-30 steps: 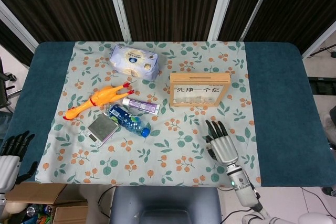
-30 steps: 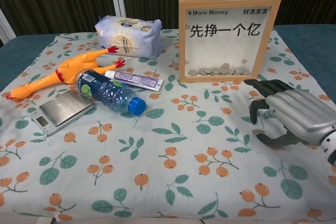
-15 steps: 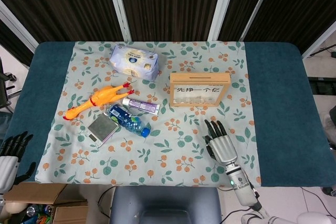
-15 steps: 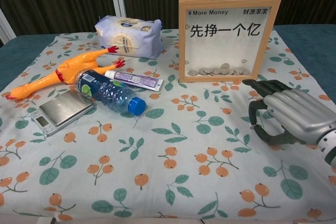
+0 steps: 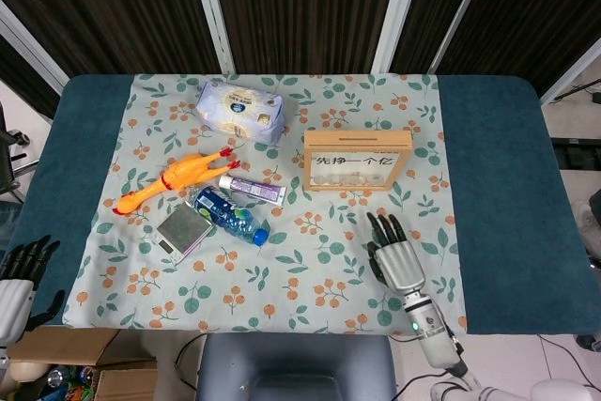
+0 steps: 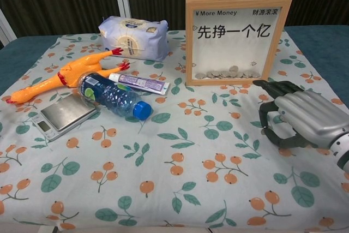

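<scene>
My right hand [image 5: 394,253] rests palm down on the floral cloth [image 5: 282,279] near the front edge. Its fingertips [image 6: 264,117] bend down to the cloth and a small coin is at them. Just beyond it stands a wooden glass-fronted money box [image 6: 235,37] with several coins at its bottom. My left hand [image 5: 17,277] hangs off the table's front left corner, fingers apart and empty; the chest view does not show it. The nearest thing to it on the table is an orange rubber chicken.
Left of centre lie a blue-capped water bottle [image 6: 112,95], a toothpaste tube [image 6: 140,83], the orange rubber chicken [image 6: 65,75] and a small digital scale [image 6: 64,114]. A tissue pack [image 5: 240,111] sits at the back. Bare blue table [image 5: 498,185] flanks the cloth.
The right hand has shifted only slightly over the cloth. The left hand has stayed in place at the corner. The objects have not moved.
</scene>
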Motion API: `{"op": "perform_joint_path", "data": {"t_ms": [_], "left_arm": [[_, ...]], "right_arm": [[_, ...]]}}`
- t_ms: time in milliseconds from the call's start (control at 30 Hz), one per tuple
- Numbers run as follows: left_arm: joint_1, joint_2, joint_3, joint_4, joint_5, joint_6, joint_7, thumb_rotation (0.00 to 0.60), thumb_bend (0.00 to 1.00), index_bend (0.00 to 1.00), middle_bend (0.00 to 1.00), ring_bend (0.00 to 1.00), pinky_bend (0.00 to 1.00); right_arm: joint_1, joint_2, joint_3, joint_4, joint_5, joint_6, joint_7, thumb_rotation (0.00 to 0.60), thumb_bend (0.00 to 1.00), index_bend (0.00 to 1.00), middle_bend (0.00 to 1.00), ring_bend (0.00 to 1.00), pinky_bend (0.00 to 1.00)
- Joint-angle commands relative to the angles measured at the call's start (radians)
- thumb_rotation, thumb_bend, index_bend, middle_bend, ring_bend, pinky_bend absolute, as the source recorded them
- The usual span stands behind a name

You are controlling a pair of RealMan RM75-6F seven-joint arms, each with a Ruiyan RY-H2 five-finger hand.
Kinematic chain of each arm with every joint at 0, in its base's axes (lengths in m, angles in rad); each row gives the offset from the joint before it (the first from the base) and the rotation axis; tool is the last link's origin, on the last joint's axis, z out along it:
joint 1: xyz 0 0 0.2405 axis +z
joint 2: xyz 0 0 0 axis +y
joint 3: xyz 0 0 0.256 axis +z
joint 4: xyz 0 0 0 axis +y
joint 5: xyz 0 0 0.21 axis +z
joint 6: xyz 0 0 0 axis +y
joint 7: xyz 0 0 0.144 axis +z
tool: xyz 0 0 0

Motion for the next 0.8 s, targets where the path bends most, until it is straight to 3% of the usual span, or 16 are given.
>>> {"op": "perform_joint_path", "data": {"t_ms": [33,267,400,567,800], "left_arm": [[0.001,0.001,-0.001,-0.002,0.0,0.002,0.001,0.6,0.41,0.0,0.0,0.0,0.0],[0.002,0.003,-0.002,-0.007,0.001,0.008,0.001,0.6,0.41,0.0,0.0,0.0,0.0],[0.004,0.003,-0.003,-0.007,0.002,0.013,-0.002,0.6,0.41,0.0,0.0,0.0,0.0],[0.005,0.008,-0.003,-0.013,0.007,0.02,-0.001,0.6,0.41,0.0,0.0,0.0,0.0],[0.004,0.014,-0.005,-0.01,0.007,0.019,-0.006,0.6,0.41,0.0,0.0,0.0,0.0]], "right_arm": [[-0.001,0.012,0.003,-0.021,-0.011,0.022,0.01,0.6,0.61,0.7,0.07,0.0,0.0],[0.014,0.114,0.056,-0.207,-0.075,0.147,-0.009,0.6,0.61,0.72,0.08,0.0,0.0],[0.046,0.2,0.138,-0.371,-0.104,0.202,-0.064,0.6,0.61,0.73,0.09,0.0,0.0],[0.12,0.255,0.275,-0.473,-0.041,0.159,-0.16,0.6,0.61,0.72,0.09,0.0,0.0],[0.246,0.258,0.428,-0.448,0.119,0.04,-0.247,0.6,0.62,0.72,0.09,0.0,0.0]]}}
